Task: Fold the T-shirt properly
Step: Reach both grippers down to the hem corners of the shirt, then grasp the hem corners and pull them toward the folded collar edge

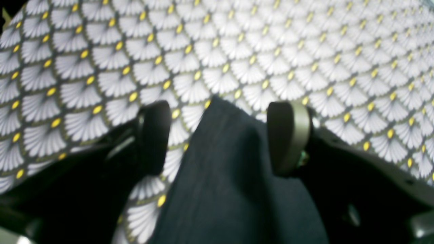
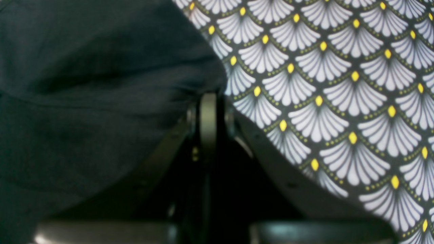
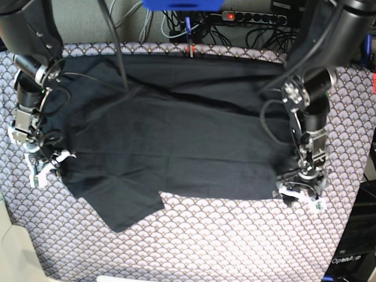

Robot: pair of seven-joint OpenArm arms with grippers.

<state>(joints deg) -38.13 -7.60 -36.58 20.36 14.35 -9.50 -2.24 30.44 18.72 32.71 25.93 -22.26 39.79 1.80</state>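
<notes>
The black T-shirt (image 3: 176, 135) lies spread across the patterned table, with one sleeve pointing to the near left. My left gripper (image 3: 301, 192) is at the shirt's near right corner. In the left wrist view it (image 1: 220, 135) is open, with a corner of the shirt (image 1: 223, 189) lying between the two fingers. My right gripper (image 3: 46, 167) is at the shirt's left edge. In the right wrist view it (image 2: 207, 98) is shut, with its tips at the bunched edge of the shirt (image 2: 84, 84).
A tablecloth (image 3: 235, 235) with a white fan and yellow dot pattern covers the table. Cables and a power strip (image 3: 252, 16) lie behind the far edge. Both arms' cables hang over the shirt's sides. The table's near edge runs along the bottom.
</notes>
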